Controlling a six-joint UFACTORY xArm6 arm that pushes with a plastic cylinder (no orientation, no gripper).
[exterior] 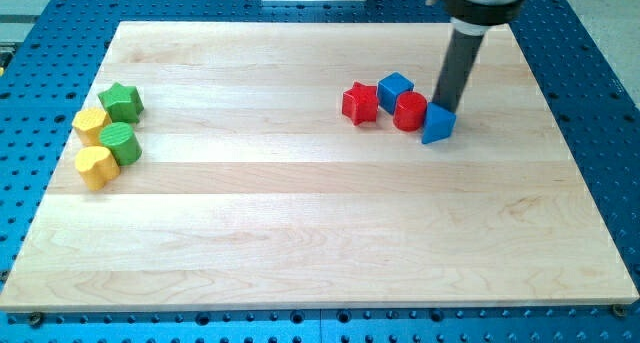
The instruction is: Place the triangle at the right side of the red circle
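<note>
The blue triangle (437, 124) sits touching the red circle (409, 112) on the circle's right, seemingly already where the task wants it. My tip (443, 105), a bare rod gripping nothing, rests low just behind the triangle. By the circle: one red star (360, 103), one blue cube (395, 88). Far left: two green blocks (121, 102), two yellow (96, 166).

Eight blocks on the board (300, 243): two red, a star (360, 103) and circle (409, 111); two blue, a cube (395, 89) and triangle (437, 124); two green (121, 101) (121, 143); two yellow (91, 123) (96, 166).
</note>
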